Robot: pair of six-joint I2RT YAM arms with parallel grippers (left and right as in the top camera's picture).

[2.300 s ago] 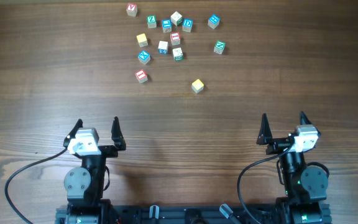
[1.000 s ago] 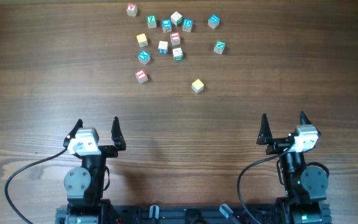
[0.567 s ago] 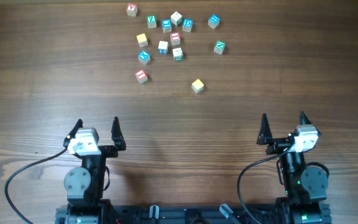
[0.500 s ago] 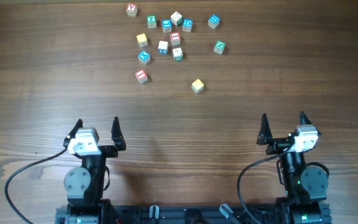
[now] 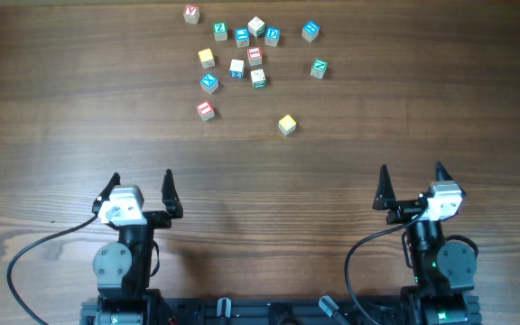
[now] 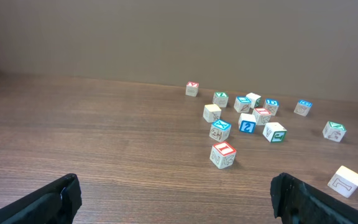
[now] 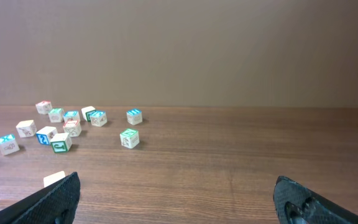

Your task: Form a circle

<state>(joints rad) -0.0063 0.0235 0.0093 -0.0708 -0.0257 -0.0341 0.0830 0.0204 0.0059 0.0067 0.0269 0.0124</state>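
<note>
Nothing moved over the last couple of seconds; the letter cubes [image 5: 236, 67] sat loosely scattered near the table's [image 5: 61, 108] far edge, no ring formed yet; left gripper [image 5: 142, 177] and right gripper [image 5: 411, 168] waited by the near edge, jaws wide apart, holding nothing.

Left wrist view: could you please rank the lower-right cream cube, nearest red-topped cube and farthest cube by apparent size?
Lower-right cream cube
Nearest red-topped cube, slightly smaller
Farthest cube
Camera nearness probably explains the differences.
</note>
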